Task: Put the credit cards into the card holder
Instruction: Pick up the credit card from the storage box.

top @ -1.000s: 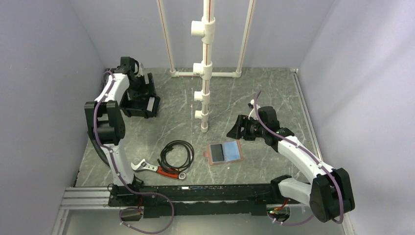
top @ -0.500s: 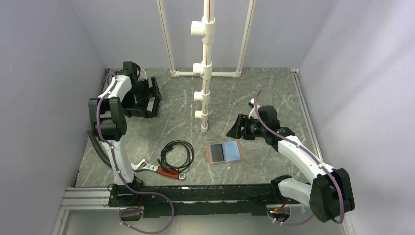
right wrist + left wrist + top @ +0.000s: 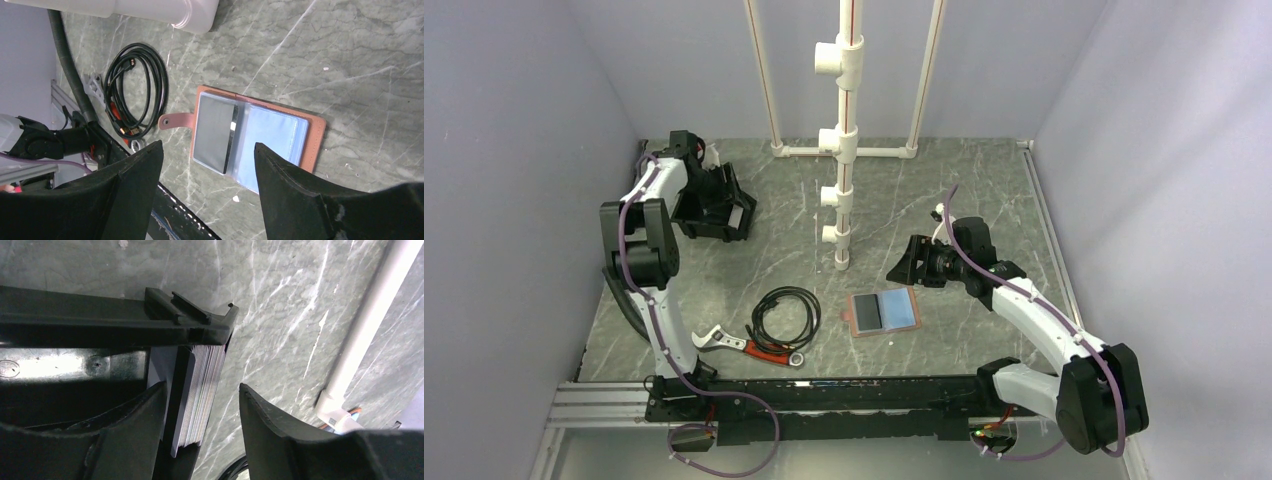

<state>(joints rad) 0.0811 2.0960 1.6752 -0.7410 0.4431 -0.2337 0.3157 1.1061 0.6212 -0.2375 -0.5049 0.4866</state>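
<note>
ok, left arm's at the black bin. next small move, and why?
Likely ease the left pincer forward and close on the stack of thin flat cards: its jaws are open with the stack lined up between them in the black plastic bin, nothing gripped yet, and the brown folding wallet lies spread open.

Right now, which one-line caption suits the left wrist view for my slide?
Left gripper, jaws open, over a stack of credit cards on edge at the corner of the black bin.

Cards (image 3: 197, 395) in bin (image 3: 115, 322) — card holder (image 3: 883, 312) right of cable (image 3: 786, 312).
</note>
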